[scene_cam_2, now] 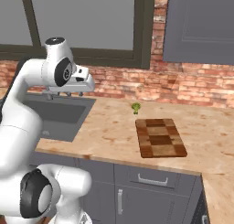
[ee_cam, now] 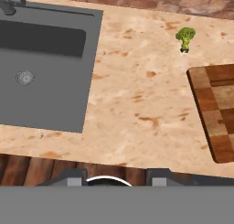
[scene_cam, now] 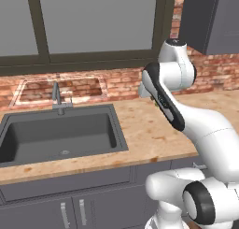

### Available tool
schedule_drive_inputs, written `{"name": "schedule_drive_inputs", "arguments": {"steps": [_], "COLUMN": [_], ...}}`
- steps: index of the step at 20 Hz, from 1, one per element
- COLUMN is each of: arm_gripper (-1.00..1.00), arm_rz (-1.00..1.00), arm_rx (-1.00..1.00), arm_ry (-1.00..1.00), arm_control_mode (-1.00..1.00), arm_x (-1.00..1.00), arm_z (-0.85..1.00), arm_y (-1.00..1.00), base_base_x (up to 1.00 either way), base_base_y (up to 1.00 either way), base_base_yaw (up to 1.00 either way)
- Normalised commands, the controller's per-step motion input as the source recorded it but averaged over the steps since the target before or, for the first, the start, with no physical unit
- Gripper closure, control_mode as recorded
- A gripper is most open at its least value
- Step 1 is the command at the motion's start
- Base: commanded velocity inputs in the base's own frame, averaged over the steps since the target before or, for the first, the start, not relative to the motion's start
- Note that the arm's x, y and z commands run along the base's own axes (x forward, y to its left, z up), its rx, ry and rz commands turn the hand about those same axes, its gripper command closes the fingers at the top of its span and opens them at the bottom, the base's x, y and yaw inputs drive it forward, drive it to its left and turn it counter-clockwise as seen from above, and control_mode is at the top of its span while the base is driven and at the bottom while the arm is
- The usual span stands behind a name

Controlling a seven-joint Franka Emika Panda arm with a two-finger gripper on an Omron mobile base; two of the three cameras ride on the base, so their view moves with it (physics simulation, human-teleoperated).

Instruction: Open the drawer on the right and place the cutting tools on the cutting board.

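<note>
The claw hangs high above the bench's front edge with nothing between its tips; I cannot tell how wide it stands. The cutting board lies near the front edge, right of the sink. The drawer below it sits closed. A broccoli floret stands just behind the board.

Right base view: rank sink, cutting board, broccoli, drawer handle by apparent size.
1. sink, though the arm hides part of it
2. cutting board
3. drawer handle
4. broccoli

Handle and broccoli are both small; the handle looks longer.
</note>
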Motion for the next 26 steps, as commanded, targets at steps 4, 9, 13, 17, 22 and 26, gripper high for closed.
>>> {"name": "schedule_drive_inputs", "arguments": {"steps": [4,9,13,17,22,26], "arm_gripper": [-1.0,-1.0,-1.0,-1.0,-1.0,-1.0], "arm_rz": [0.0,-0.01,-0.03,-0.07,-0.15,-0.16], "arm_rx": [0.0,0.07,0.09,0.11,0.19,0.32], "arm_ry": [-0.14,-0.19,-0.11,-0.04,0.0,0.03], "arm_control_mode": [-1.0,-1.0,-1.0,-1.0,-1.0,-1.0], "arm_x": [-0.3,-0.51,-0.5,-0.49,-0.32,-0.29], "arm_z": [-0.06,-0.21,-0.16,-0.25,-0.23,-0.16], "arm_y": [-0.23,-0.6,-0.55,-0.44,-0.43,-0.37], "base_base_x": [0.0,0.0,0.0,0.0,0.0,0.0], "base_base_y": [0.0,0.0,0.0,0.0,0.0,0.0], "base_base_yaw": [0.0,0.0,0.0,0.0,0.0,0.0]}}
